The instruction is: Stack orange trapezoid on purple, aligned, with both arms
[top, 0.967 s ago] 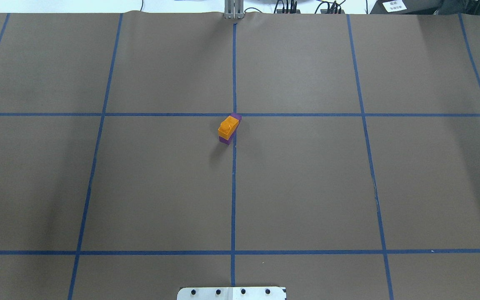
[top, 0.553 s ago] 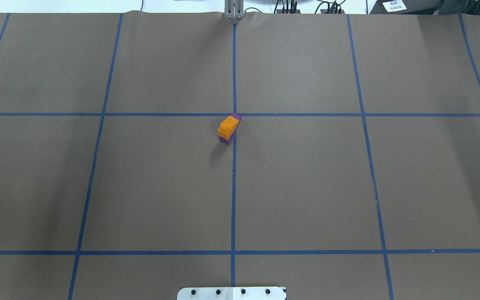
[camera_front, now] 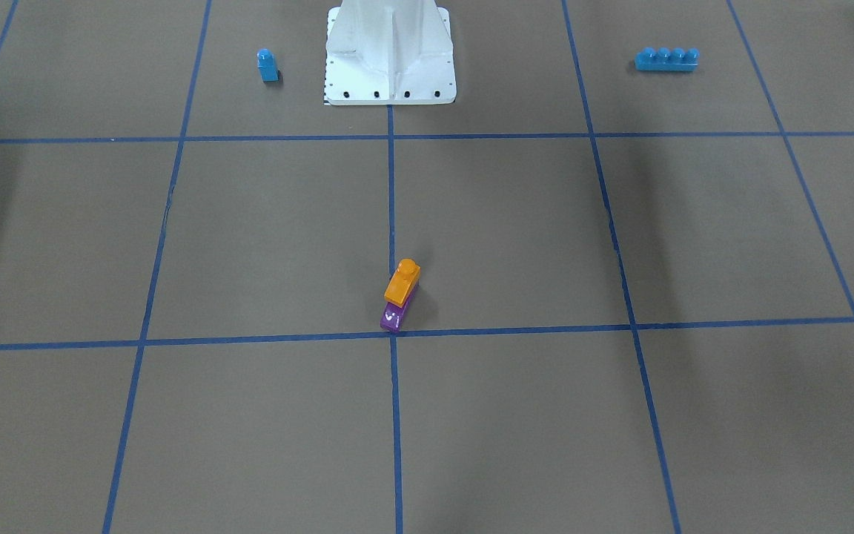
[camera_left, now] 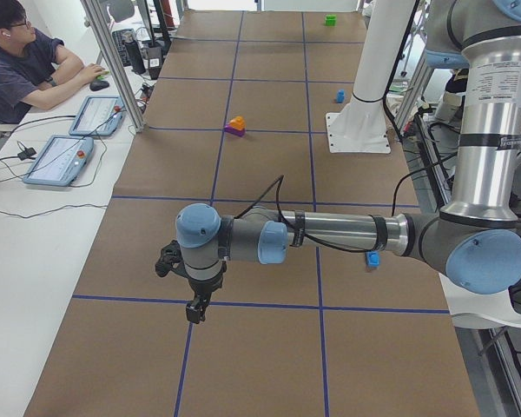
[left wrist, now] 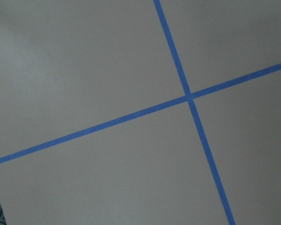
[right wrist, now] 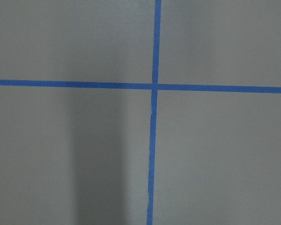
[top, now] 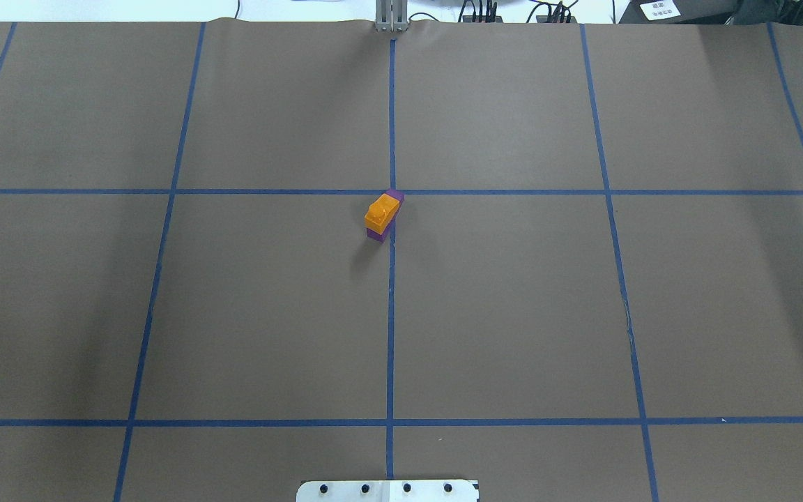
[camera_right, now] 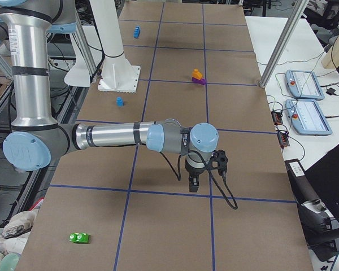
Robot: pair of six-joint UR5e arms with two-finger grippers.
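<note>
The orange trapezoid [camera_front: 402,282] sits on top of the purple block [camera_front: 394,317] near the table's middle, by a blue tape crossing. The purple block sticks out past the orange one at the end toward the operators. The stack also shows in the overhead view, orange [top: 380,210] on purple [top: 376,235]. Neither gripper touches it. My left gripper [camera_left: 194,308] hangs over the table far from the stack, toward the table's left end. My right gripper [camera_right: 193,183] hangs toward the right end. Both show only in side views, so I cannot tell whether they are open or shut.
A small blue block [camera_front: 267,65] and a long blue brick [camera_front: 666,58] lie either side of the white robot base [camera_front: 390,52]. A green block [camera_right: 79,237] lies near the right end. An operator [camera_left: 17,69] sits beside the table.
</note>
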